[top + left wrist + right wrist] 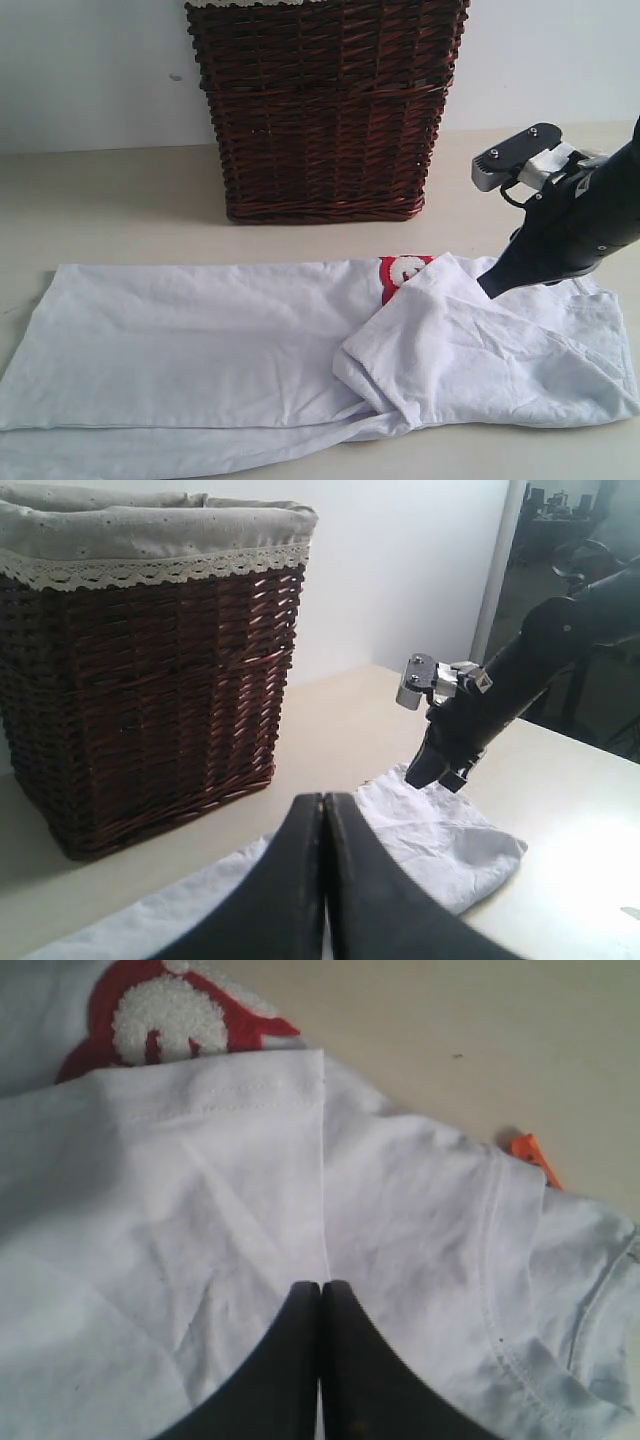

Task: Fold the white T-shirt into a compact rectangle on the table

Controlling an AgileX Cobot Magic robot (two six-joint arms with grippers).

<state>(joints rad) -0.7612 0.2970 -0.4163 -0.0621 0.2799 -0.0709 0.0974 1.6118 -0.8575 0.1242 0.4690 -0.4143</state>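
The white T-shirt (200, 340) lies flat along the table (100, 200), folded lengthwise into a long band. A sleeve flap (440, 330) is turned over near its right end. Red-outlined lettering (402, 272) peeks out beside the flap. My right gripper (492, 287) is shut, its tips just over the flap's hemmed edge (230, 1095), with no cloth seen between them. The right wrist view shows the gripper (321, 1285), the lettering (170, 1020) and a small orange object at the shirt's edge. My left gripper (323, 798) is shut and empty, above the shirt (440, 840); the exterior view does not show it.
A dark wicker basket (325, 110) with a lace-trimmed liner (150, 540) stands on the table behind the shirt's middle. A pale wall rises behind it. The right arm (520, 670) reaches in over the shirt's far end.
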